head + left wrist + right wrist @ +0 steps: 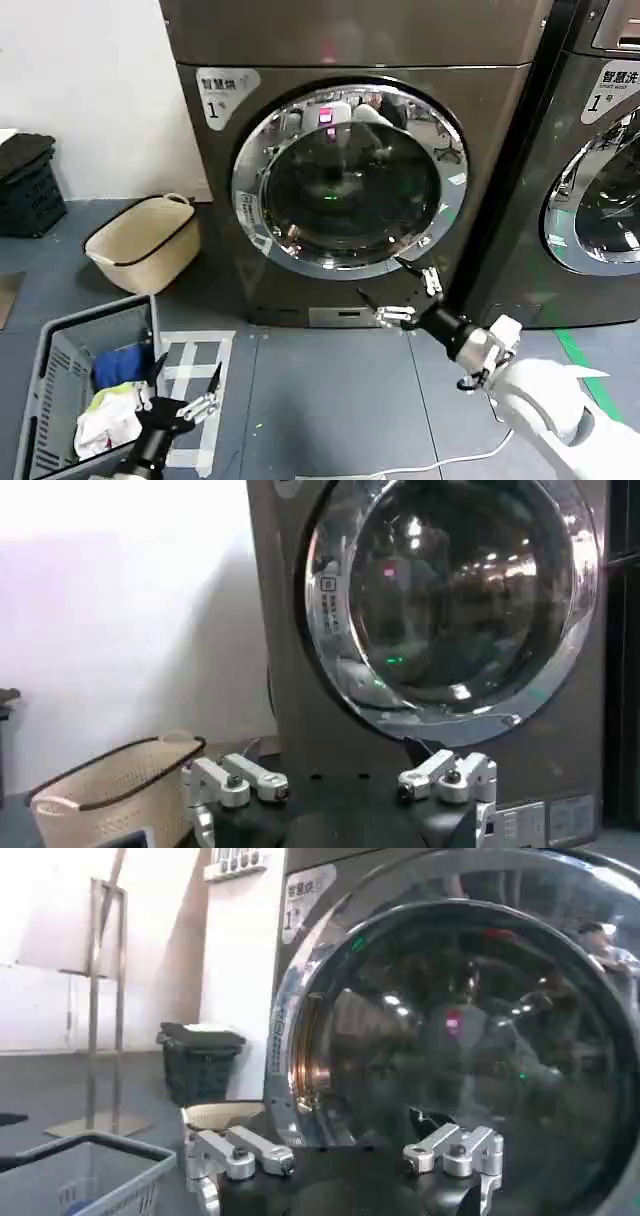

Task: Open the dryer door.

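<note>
The dryer door [350, 180] is a big round porthole with a shiny chrome rim and dark glass, lying flush against the grey-brown machine. My right gripper [381, 278] is open just in front of the rim's lower right part, with nothing between its fingers. In the right wrist view the door [470, 1018] looms close behind the open right gripper [348, 1165]. My left gripper [187, 375] hangs open low at the left, well away from the machine. The left wrist view has the left gripper [343, 791] open and empty, with the door [460, 590] farther off.
A beige laundry basket [145, 245] stands on the floor left of the machine. A grey crate [60, 400] with clothes sits near my left arm. A second machine [600, 180] stands close on the right, and a black basket [25, 185] at far left.
</note>
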`<action>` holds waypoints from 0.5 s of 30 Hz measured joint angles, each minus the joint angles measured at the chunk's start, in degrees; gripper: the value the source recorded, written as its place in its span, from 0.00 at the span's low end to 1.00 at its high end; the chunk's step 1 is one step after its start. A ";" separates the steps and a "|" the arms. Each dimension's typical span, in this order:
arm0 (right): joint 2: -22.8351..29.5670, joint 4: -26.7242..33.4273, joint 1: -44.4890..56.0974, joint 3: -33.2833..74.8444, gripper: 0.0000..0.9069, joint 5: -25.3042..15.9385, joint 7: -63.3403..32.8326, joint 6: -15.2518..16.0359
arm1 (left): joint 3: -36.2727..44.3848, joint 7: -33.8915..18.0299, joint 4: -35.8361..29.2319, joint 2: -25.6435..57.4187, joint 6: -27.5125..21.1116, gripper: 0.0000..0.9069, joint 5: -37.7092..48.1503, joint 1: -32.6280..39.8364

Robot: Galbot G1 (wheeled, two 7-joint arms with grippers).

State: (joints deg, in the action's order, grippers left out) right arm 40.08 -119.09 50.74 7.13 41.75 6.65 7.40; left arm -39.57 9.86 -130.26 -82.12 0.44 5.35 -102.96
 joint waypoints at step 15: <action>2.55 4.29 -10.21 -9.46 1.00 1.58 -0.08 0.54 | -0.26 0.06 -0.37 -1.02 0.10 1.00 -0.77 -0.26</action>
State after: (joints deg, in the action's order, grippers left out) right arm 42.62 -114.81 40.53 -2.32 43.32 6.57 7.94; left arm -39.83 9.92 -130.63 -83.14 0.54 4.58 -103.22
